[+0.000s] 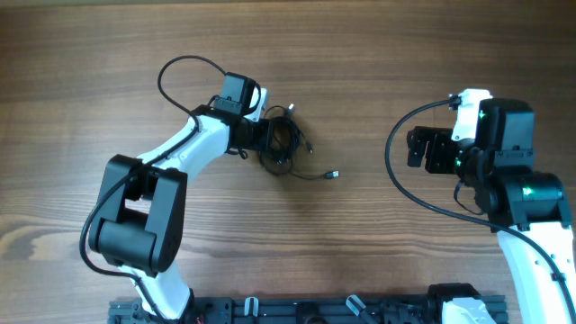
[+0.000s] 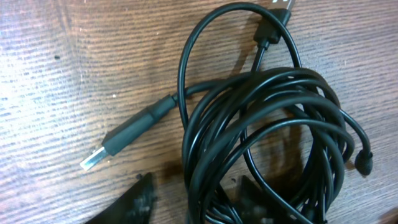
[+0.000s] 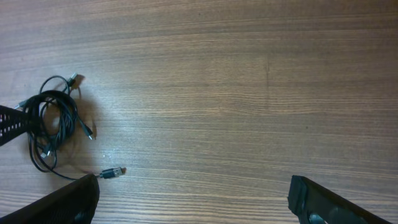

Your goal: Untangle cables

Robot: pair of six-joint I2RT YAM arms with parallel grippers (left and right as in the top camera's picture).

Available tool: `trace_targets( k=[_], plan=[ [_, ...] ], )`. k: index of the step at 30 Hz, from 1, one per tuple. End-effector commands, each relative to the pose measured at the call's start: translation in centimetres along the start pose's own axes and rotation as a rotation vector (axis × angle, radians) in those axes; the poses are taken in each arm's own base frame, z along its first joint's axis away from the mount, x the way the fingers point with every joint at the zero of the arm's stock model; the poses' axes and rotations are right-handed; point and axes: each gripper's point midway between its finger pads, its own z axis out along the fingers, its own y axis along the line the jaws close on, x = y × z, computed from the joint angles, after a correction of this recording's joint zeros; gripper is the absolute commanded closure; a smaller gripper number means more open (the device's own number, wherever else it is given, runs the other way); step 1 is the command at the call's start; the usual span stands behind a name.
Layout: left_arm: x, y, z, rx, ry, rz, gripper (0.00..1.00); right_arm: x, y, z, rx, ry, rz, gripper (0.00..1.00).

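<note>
A: Left gripper (image 1: 266,135) from above?
B: At the cables (image 1: 277,160), mid-frame on the counter (image 1: 360,54).
A: Its own camera?
B: Fingers (image 2: 142,198) apart, cables between them.
A: Right gripper (image 3: 193,186)?
B: Wide apart; cables far left of its frame.

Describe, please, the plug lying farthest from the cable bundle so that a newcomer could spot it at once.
On the wooden table, the left arm reaches a bunch of black cables. One thin cord trails from it toward the right arm and ends in a small silvery-tipped plug; unlike the other plugs, close against the bunch, it lies alone on bare wood.
</note>
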Motion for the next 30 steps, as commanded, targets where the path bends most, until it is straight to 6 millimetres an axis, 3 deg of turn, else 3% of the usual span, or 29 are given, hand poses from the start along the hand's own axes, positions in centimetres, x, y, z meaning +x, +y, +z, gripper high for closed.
trace_targets(
  k=[1, 5, 9, 11, 12, 14, 17, 21, 25, 30],
  plan=[
    [-0.1, -0.4, 0.6, -0.004, -0.007, 0.016, 0.62, -0.8, 0.2, -0.4, -0.014, -0.018, 0.005, 0.0],
    [0.6, -1.0, 1.3, -0.013, 0.005, 0.035, 0.65, -0.8, 0.3, -0.4, -0.014, -0.019, 0.005, 0.0],
    [1.2, -2.8, 1.7, 0.001, 0.021, 0.025, 0.76, -0.8, 1.9, -0.4, -0.109, -0.014, 0.01, 0.0],
    [1.5, -3.7, 1.8, 0.009, 0.025, 0.045, 0.96, -0.9, 2.5, -0.2, -0.143, -0.012, 0.015, 0.0],
    [1.5, -4.0, 1.6, 0.013, 0.024, 0.053, 0.96, -0.9, 2.4, 0.1, -0.141, 0.0, 0.059, 0.0],
    [1.1, -5.5, 0.4, 0.075, 0.009, 0.062, 0.96, -0.4, 2.7, 1.3, -0.161, 0.047, 0.117, 0.0],
    [0.1, -9.4, -3.7, 0.27, -0.033, 0.085, 0.96, 1.0, 5.1, 3.7, -0.308, 0.173, 0.134, 0.01],
    [-0.4, -12.8, -9.1, 0.44, -0.089, 0.126, 0.96, 3.4, 8.4, 7.0, -0.447, 0.333, 0.115, 0.22],
    [-0.1, -12.9, -9.6, 0.449, -0.08, 0.122, 0.96, 5.3, 11.3, 8.6, -0.488, 0.408, 0.048, 0.32],
    [0.1, -12.9, -9.5, 0.447, -0.07, 0.117, 0.96, 5.3, 15.2, 8.5, -0.554, 0.372, -0.038, 0.47]
  ],
)
